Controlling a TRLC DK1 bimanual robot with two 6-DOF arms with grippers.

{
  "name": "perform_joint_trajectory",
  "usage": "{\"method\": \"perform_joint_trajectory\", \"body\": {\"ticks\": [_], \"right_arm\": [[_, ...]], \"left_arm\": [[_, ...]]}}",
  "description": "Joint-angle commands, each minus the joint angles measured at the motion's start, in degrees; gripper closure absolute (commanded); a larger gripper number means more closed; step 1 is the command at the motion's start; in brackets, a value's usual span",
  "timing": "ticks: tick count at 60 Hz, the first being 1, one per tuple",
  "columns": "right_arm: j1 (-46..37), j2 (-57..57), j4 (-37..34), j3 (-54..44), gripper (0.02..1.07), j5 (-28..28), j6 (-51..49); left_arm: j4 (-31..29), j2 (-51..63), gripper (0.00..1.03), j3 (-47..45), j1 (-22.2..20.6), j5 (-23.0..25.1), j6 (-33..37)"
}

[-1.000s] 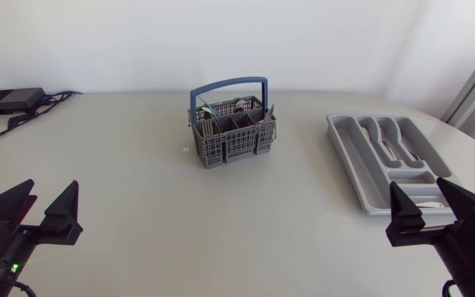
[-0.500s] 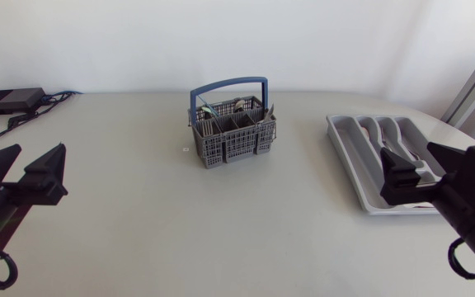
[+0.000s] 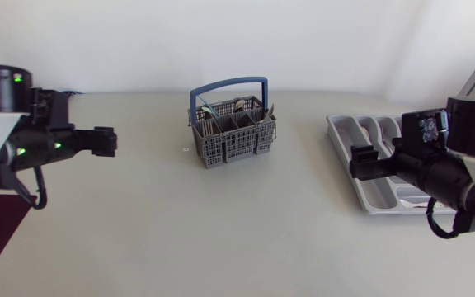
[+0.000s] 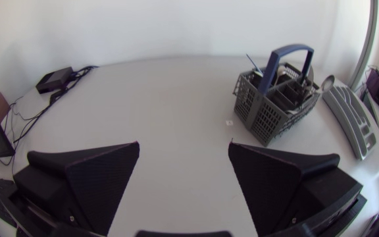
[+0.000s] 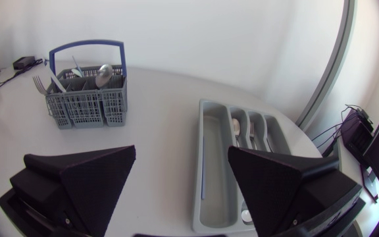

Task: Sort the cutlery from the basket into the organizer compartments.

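Two claws, both spread wide & empty: basket point(image 4: 276, 100) sits well ahead-right of left gripper point(image 4: 183, 146); organizer point(image 5: 210, 172) lies just ahead of right gripper point(image 5: 181, 150), basket farther left.

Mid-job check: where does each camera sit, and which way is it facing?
Head view: above the table, looking down; left gripper and right gripper show at the sides.
Left wrist view: on the left arm, facing the basket; its open fingers show.
Right wrist view: on the right arm, facing organizer and basket; its open fingers show.
Shared: all three show basket and organizer.
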Motion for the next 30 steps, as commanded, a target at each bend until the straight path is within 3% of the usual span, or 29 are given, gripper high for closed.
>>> {"method": "perform_joint_trajectory", "body": {"ticks": [1,4,11,16,30], "right_arm": [[1.12,2.62,-2.51,2.62,0.06,0.38,0.48],[1.38,2.89,-3.04,2.88,0.06,-0.67,-1.46],[1.82,2.97,-5.32,3.76,0.06,-2.43,-5.68],[2.70,4.29,-7.26,5.26,0.06,-3.40,-7.70],[-0.20,8.25,-8.93,8.33,0.06,-14.74,-8.93]], "left_arm": [[-2.02,6.74,0.10,6.20,-2.72,-0.52,7.25],[-2.02,9.38,0.10,8.22,-3.69,-0.52,11.38],[-3.69,17.29,0.10,14.20,-4.92,0.53,11.82],[-4.13,23.26,0.10,19.39,-4.83,5.10,11.64],[-3.08,32.14,0.14,28.17,-6.50,10.38,11.20]]}}
